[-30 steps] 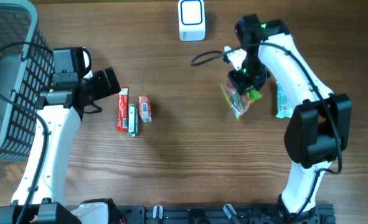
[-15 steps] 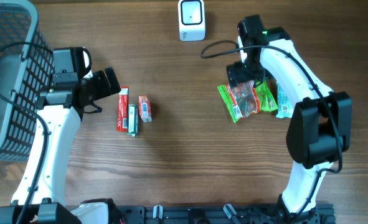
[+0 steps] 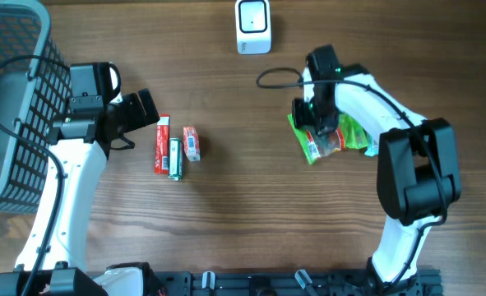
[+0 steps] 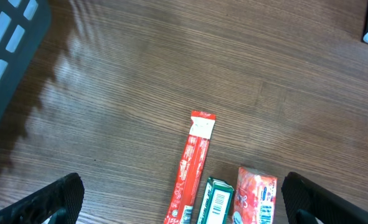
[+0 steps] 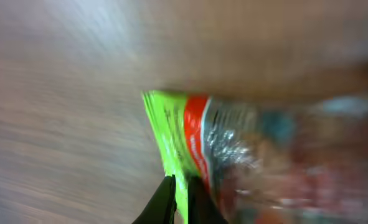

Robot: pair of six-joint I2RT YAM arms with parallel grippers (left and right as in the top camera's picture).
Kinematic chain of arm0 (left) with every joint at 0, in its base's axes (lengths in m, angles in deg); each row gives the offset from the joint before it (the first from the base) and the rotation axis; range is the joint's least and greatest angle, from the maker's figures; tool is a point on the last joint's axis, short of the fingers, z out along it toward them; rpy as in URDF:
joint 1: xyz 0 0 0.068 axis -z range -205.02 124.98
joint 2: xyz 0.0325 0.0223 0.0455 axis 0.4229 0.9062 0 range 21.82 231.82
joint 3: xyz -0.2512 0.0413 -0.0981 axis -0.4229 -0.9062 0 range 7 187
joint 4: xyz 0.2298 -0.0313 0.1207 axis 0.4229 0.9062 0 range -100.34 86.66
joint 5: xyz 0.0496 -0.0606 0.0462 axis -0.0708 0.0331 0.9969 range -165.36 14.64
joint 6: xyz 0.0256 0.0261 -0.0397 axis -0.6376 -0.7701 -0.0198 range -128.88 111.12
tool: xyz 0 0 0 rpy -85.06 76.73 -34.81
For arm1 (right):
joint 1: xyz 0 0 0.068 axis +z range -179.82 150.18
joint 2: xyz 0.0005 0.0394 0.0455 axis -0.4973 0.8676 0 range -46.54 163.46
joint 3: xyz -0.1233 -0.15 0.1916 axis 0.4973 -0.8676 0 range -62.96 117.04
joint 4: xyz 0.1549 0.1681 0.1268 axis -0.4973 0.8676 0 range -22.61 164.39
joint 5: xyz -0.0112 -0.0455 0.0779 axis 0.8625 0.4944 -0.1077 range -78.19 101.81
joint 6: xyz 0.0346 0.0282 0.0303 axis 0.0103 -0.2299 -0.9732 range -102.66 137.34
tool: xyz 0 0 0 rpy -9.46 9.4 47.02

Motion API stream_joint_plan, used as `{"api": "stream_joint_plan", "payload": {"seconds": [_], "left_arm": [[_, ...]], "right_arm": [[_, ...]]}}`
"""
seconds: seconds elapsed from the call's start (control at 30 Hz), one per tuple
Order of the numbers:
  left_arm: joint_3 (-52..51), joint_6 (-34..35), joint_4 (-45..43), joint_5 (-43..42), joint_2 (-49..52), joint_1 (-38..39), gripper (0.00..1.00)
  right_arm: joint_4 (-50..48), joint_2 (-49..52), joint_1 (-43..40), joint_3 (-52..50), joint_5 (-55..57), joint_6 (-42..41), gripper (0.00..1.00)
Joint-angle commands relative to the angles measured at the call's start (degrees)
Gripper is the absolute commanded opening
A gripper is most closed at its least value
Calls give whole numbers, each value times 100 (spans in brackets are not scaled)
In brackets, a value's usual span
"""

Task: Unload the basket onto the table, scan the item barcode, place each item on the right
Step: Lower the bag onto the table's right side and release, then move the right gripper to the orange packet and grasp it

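You're pinching the green edge of the snack packet (image 5: 193, 137) with your right gripper (image 5: 179, 190), jaws clenched on it. The packet is lying right of centre, well apart from the white scanner (image 3: 252, 26). Gripping the rim is likely keeping its barcode uncovered. Your left gripper (image 3: 146, 108) is hanging wide open, holding nothing.
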Motion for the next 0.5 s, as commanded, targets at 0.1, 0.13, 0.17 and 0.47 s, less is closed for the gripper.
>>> {"api": "stream_joint_plan", "payload": {"seconds": [0.1,0.13,0.17,0.47], "left_arm": [[-4,-92,-13,55,-20,-26,100],[-4,-92,-11,55,-20,-26,100],[-4,-92,-13,55,-20,-26,100],[-4,-92,-11,55,-20,-26,100]], "right_arm": [[1025,-122,-188,-96,1797,-125,12],[1172,-122,-212,-96,1952,-24,13],[1322,-122,-245,-96,2203,0,14],[1908,-278,-358,-83,2022,184,24]]}}
